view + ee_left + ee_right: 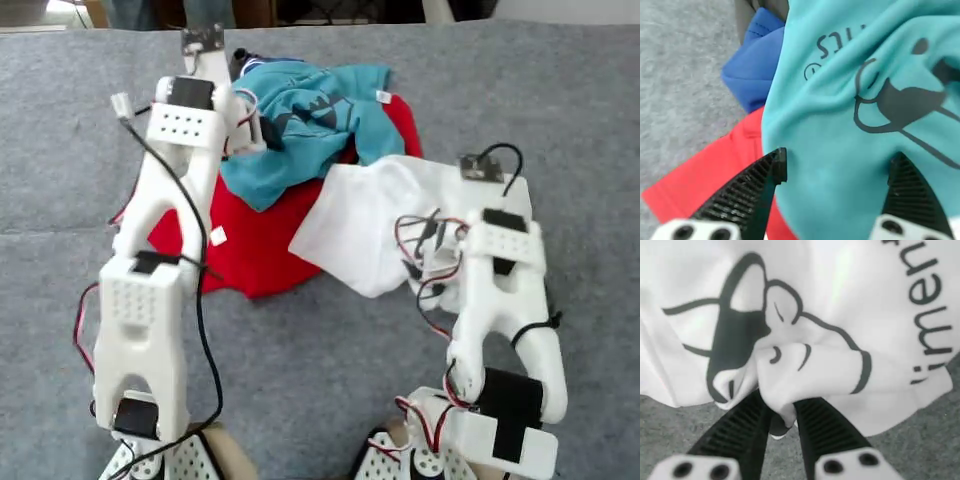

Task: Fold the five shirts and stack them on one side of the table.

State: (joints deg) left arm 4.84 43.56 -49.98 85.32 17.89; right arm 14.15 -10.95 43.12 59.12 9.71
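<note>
Right end effector (779,406), tips behind shirt (835,300)

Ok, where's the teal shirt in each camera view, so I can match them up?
High view: the teal shirt is at top centre-left, lying over the red shirt.
Left wrist view: the teal shirt sits under the open left gripper, with the red shirt beneath its edge.
Right wrist view: here the right gripper pinches the white shirt instead.
Shared landmark: the grey table covering.
</note>
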